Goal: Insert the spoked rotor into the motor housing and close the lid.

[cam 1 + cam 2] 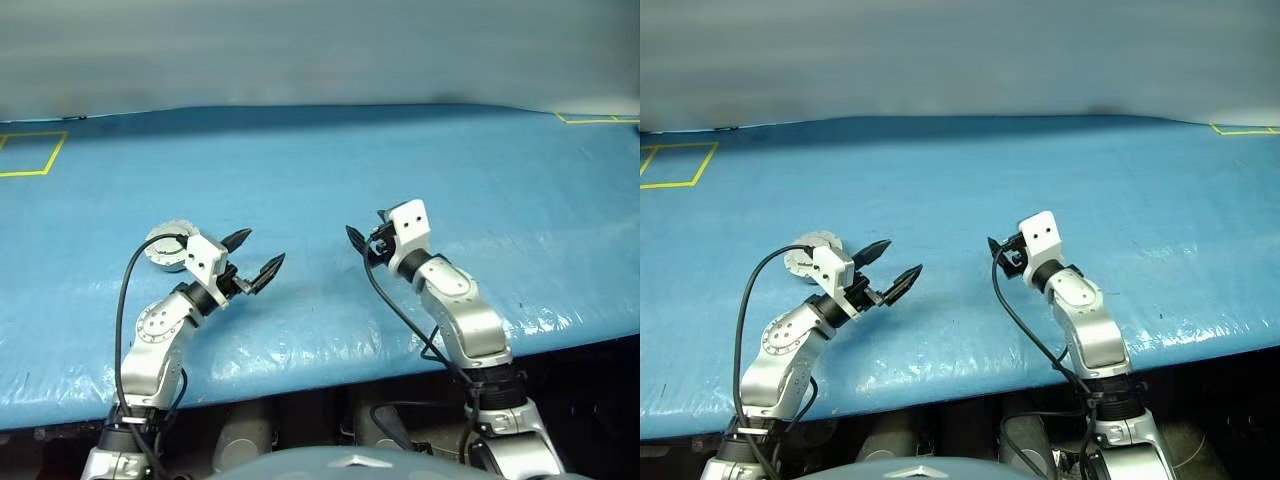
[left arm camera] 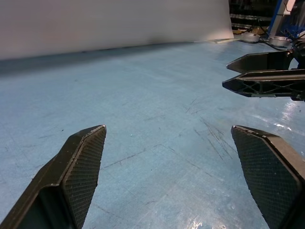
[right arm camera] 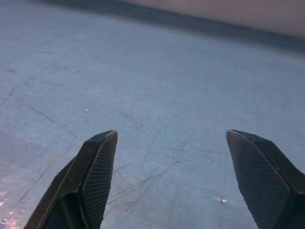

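Note:
My left gripper [image 1: 262, 247] hovers open and empty over the blue table [image 1: 330, 170], its ribbed pads [image 2: 83, 167] wide apart. A round silver metal part [image 1: 163, 245] lies on the table just behind my left wrist, half covered by it. Whether that part is the motor housing or the lid I cannot tell. The spoked rotor is out of view. To the right, my right gripper [image 1: 366, 228] points toward the left one, open with nothing between its fingers [image 3: 97, 171]. In the left wrist view the right gripper [image 2: 259, 71] shows side-on above the table.
Yellow tape marks a square [image 1: 30, 155] at the table's far left and a corner [image 1: 595, 119] at the far right. The table's front edge [image 1: 330, 375] runs just before both arms. Past the table's far end, two round metal things [image 2: 250, 36] show in the left wrist view.

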Controlling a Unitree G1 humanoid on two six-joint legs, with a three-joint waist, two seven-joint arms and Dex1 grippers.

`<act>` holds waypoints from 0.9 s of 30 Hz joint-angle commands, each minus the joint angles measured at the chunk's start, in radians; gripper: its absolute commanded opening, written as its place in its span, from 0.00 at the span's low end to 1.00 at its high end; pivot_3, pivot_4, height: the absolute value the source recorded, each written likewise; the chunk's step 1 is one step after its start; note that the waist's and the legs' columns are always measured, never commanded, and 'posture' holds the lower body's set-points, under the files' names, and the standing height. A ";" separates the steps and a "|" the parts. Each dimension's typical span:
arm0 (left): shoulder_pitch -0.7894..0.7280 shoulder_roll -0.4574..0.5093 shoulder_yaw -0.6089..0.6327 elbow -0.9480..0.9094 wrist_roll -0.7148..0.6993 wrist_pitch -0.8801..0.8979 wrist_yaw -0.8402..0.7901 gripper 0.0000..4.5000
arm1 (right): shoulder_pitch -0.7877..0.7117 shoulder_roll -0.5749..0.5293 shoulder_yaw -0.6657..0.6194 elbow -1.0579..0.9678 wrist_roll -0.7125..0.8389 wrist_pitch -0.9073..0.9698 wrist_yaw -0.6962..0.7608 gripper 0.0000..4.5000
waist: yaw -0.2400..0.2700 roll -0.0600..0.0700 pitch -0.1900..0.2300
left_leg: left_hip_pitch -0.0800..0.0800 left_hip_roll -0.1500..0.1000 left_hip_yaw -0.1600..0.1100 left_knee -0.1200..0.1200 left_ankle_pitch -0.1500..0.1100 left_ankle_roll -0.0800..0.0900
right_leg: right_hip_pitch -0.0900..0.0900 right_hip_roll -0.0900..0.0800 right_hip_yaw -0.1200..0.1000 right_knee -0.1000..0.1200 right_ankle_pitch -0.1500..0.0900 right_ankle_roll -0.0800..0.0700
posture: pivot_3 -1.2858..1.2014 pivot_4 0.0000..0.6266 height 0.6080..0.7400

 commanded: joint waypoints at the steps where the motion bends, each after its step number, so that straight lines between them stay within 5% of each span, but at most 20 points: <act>1: -0.006 0.005 0.013 -0.040 0.000 -0.013 0.004 1.00 | 0.010 -0.004 -0.007 -0.052 0.004 -0.013 0.006 0.85 | 0.000 0.000 0.000 | 0.000 0.000 0.000 0.000 0.000 0.000 | 0.000 0.000 0.000 0.000 0.000 0.000 | 0.52 0.24 1.00; 27: -0.054 -0.033 0.008 -0.040 0.053 0.020 0.129 1.00 | -0.015 -0.006 0.017 -0.043 -0.022 -0.010 0.015 0.85 | 0.000 0.000 0.000 | 0.001 0.000 0.000 0.001 0.000 0.000 | 0.001 0.000 0.000 0.000 0.000 0.000 | 0.52 0.24 1.00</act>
